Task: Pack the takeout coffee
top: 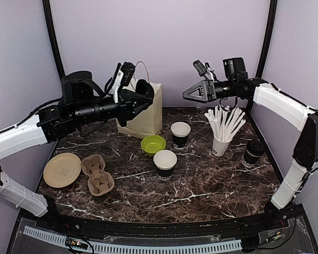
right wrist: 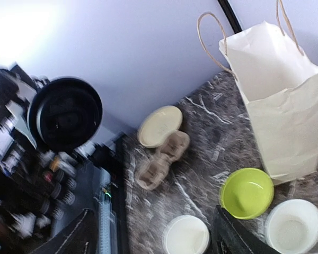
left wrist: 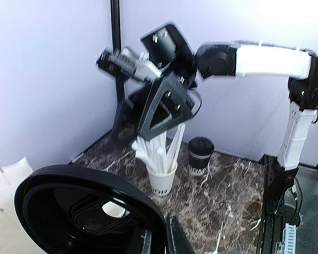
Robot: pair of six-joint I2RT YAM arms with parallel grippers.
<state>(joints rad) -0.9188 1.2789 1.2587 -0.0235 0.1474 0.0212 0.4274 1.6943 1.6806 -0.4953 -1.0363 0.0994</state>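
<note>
Aloft, a round black plastic lid, far left.
Left gripper pinches it; right gripper gapes; black paper cups' print illegible.

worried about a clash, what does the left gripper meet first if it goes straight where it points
Probably the right gripper, which faces it at similar height with only air between; depth is unclear.

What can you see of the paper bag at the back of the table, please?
The paper bag is plain cream paper with two thin looped cord handles. It stands upright with its mouth open at the back of the dark marbled table, left of centre; its inside bottom is hidden. The lime-green bowl sits close by its front corner. The left hand, gripping a black lid, hovers at its mouth.
</note>
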